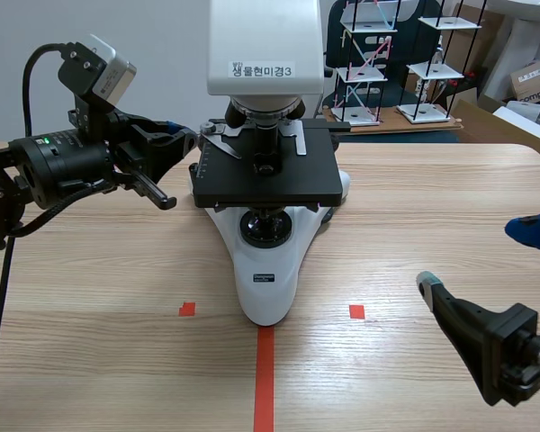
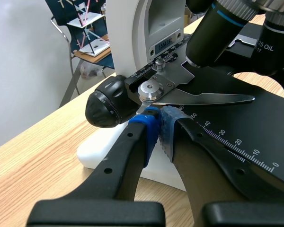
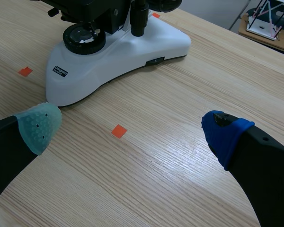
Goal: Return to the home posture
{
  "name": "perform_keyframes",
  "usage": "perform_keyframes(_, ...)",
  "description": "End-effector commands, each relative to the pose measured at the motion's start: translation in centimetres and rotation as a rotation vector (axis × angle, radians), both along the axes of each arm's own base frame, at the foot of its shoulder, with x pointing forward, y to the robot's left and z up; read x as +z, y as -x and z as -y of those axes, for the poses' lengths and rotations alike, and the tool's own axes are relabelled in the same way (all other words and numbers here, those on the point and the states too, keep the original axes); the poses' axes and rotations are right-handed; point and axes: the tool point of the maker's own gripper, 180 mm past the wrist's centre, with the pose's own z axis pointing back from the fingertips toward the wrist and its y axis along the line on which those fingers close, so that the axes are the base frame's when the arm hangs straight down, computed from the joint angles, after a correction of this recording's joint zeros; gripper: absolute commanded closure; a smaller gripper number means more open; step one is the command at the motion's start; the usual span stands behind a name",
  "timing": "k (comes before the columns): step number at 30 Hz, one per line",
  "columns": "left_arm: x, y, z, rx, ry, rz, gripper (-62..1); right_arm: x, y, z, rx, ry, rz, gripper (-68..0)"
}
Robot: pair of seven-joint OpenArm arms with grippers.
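The left jaws are seen closed, pads (image 2: 151,130) pressed together with nothing between them; the silver knob (image 2: 150,90) of the slide clip lies just ahead of the tips, at a corner of the microscope (image 1: 265,180) stage (image 2: 241,146). Whether it is touched cannot be told. A straight pull back from the stage is judged needed, toward the open counter (image 1: 90,270) at that arm's side. The right jaws are spread wide and empty, low over the counter, well apart from the microscope base (image 3: 118,56)
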Motion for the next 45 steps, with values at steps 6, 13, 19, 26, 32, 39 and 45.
perform_keyframes(6,1.4,-0.4,0.2,0.000,0.029,0.035,-2.7,0.8,-0.5,-0.2,0.005,-0.010,0.030,-67.9)
perform_keyframes(13,1.4,-0.4,0.2,0.000,0.030,0.036,-2.7,0.8,-0.5,-0.2,0.005,-0.010,0.030,-67.9)
perform_keyframes(19,1.6,-0.4,0.0,0.000,0.030,0.045,-2.7,0.8,-0.5,-0.2,0.005,-0.010,0.030,-67.9)
perform_keyframes(26,2.0,0.9,-0.6,-0.026,0.003,0.067,-2.7,0.8,-0.5,-0.2,0.005,-0.010,0.030,-67.9)
perform_keyframes(32,2.2,4.0,-0.9,-0.059,-0.031,0.067,-2.7,0.8,-0.5,-0.2,0.005,-0.010,0.030,-67.9)
perform_keyframes(39,2.4,8.5,-2.0,-0.078,-0.057,0.040,-2.9,0.8,-0.5,-0.2,0.005,-0.010,0.030,-67.9)
perform_keyframes(45,1.9,12.0,-3.4,-0.048,-0.064,-0.028,-15.4,0.8,-0.5,-0.1,0.005,-0.008,0.027,-67.9)
